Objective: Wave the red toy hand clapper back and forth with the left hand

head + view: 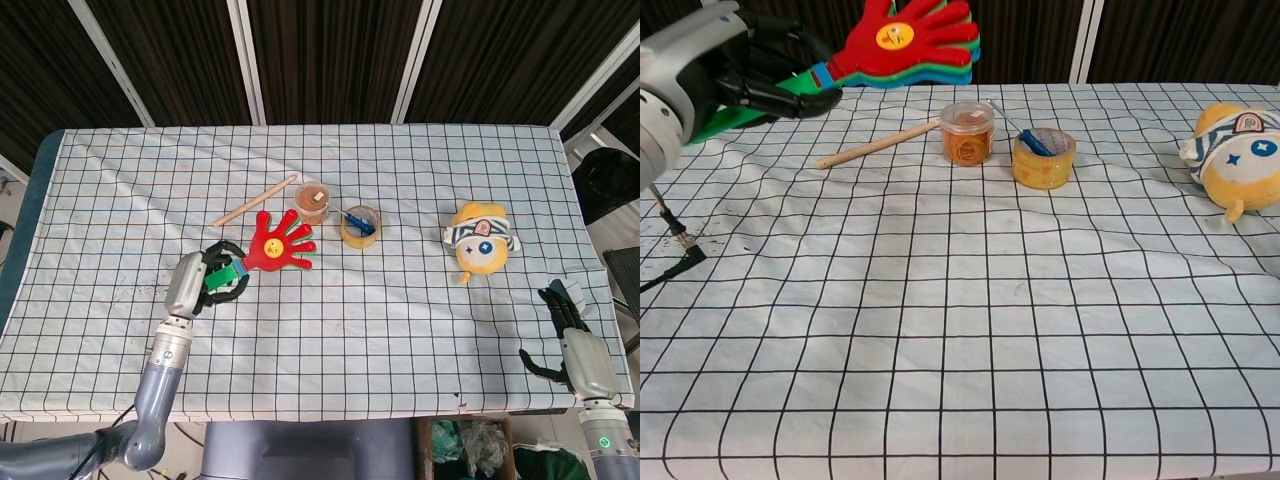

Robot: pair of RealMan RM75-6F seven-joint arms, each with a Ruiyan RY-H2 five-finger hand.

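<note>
My left hand (pixel 207 280) (pixel 725 70) grips the green handle of the red toy hand clapper (pixel 279 243) (pixel 908 40). The clapper is lifted well above the table, its red palm with a yellow smiley face pointing right; green and blue layers show beneath the red one. In the chest view it hangs high at the top left, against the dark backdrop. My right hand (pixel 578 350) is held above the table's near right corner, fingers apart, holding nothing. It does not show in the chest view.
A wooden stick (pixel 255 200) (pixel 878 146), a clear tub with orange contents (pixel 313 203) (pixel 967 132) and a yellow tape roll with a blue tool (pixel 359 226) (pixel 1043 157) lie mid-table. A yellow plush toy (pixel 479 238) (pixel 1241 160) sits right.
</note>
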